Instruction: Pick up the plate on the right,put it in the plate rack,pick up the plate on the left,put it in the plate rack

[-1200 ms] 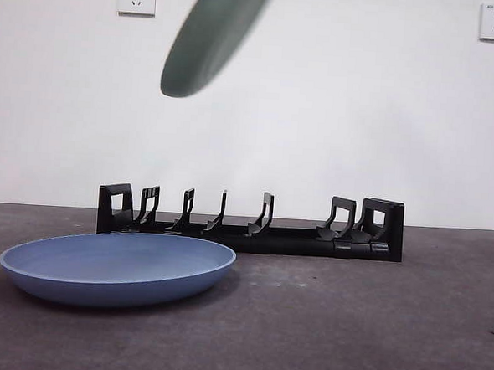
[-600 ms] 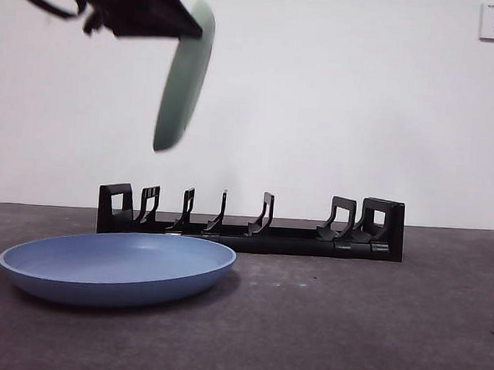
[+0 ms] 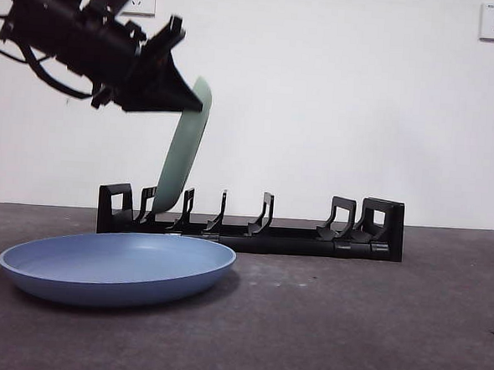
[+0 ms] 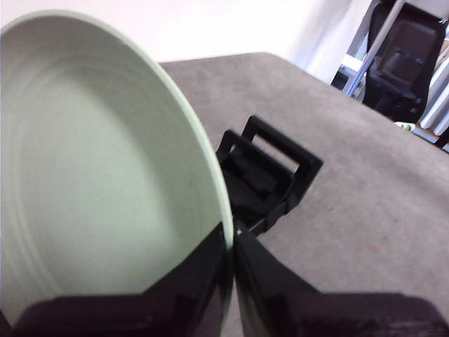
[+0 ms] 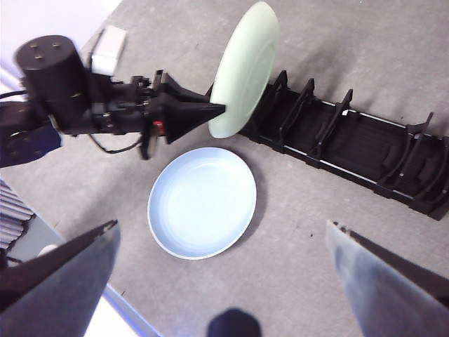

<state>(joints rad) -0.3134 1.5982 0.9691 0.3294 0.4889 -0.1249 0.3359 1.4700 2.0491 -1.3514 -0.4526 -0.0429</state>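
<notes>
Green plate [image 3: 181, 160] sits tilted near upright, lower rim down among the prongs at the rack's [image 3: 311, 239] end, apparently not yet seated. Left gripper [image 4: 231, 242] is clamped on its rim. Blue plate [image 3: 116, 265] lies flat on the counter [image 3: 372, 327] in front of the rack, untouched. Right gripper [image 5: 224, 246] hangs wide open well above the rack. Judgement: first placement nearly done, blue plate entirely left.

Green plate [image 3: 183, 152]: pale green, round, held nearly upright on edge, lower rim at the slots near the 9 o'clock end of the rack.
Blue plate [image 3: 118, 266]: light blue, shallow, flat on the table, toward 7 o'clock of the rack.
Plate rack [image 3: 253, 223]: long, low, black, upright curved prongs, blocky ends.
</notes>
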